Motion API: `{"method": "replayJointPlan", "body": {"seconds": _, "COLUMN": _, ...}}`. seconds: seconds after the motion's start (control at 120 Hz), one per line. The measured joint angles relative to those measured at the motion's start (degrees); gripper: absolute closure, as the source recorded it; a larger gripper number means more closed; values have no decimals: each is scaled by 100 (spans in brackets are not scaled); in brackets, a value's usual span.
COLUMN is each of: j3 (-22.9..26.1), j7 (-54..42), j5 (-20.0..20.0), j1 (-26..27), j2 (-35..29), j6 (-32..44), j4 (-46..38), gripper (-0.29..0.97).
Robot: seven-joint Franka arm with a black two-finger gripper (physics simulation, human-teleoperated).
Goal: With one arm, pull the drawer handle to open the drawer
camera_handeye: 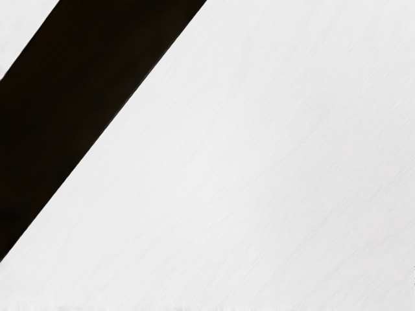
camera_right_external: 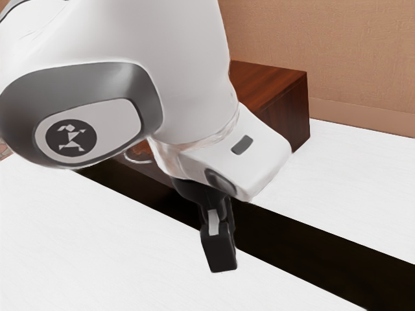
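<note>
Hanging over the white tabletop (camera_right_external: 97, 259), the black two-finger gripper (camera_right_external: 220, 259), open or closed I cannot tell, is seemingly making its approach; the dark brown wooden drawer cabinet (camera_right_external: 272, 91) is sitting well apart, needing reaching next.

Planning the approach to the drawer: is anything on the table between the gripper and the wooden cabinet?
Only a dark strip across the table is visible: the gripper hangs over the table, the wooden cabinet beyond it. The arm covers much of the cabinet, so that stretch is unchecked.
</note>
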State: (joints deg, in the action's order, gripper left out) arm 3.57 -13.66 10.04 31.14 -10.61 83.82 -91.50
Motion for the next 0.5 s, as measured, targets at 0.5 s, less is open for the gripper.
{"method": "replayJointPlan", "body": {"seconds": 0.5, "j3": 279, "j7": 1689, "j5": 217, "j1": -85, "j2": 259, "j6": -241, "j4": 633, "gripper": 0}}
